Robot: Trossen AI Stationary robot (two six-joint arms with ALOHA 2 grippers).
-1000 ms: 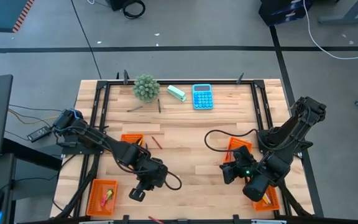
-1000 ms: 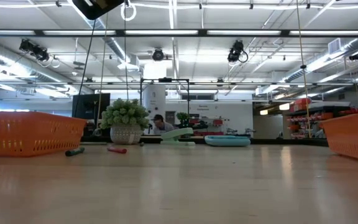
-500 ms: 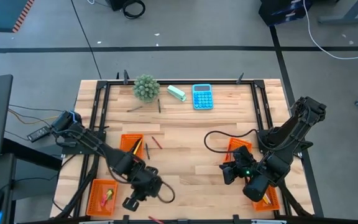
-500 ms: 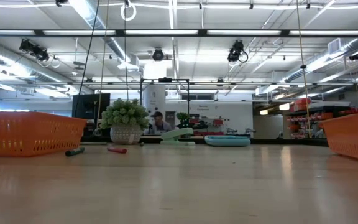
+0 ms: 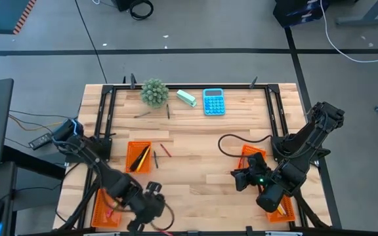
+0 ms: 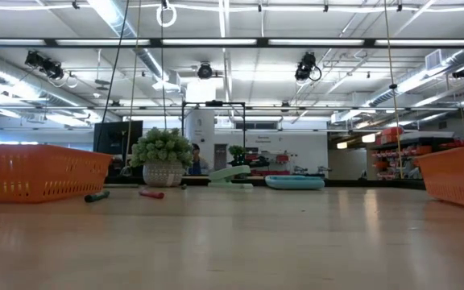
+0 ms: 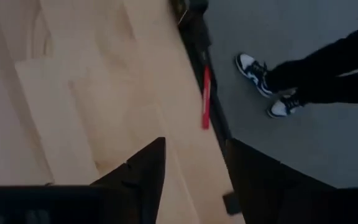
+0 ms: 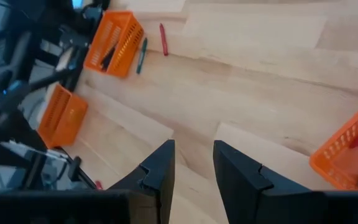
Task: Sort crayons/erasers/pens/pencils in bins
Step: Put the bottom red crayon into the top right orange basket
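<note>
Wooden table [image 5: 195, 151], grey floor [image 5: 195, 59] beyond; left gripper [image 7: 194, 168] parted, empty; right gripper [image 8: 194, 165] part-open, empty.

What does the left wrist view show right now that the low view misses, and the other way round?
Of the two, only the left wrist view shows the left claw, open, above a red crayon at the table edge, and a person's shoes on the floor. Of the two, only the low view shows a potted plant, orange bins and the room. Both show the bare wooden tabletop.
</note>
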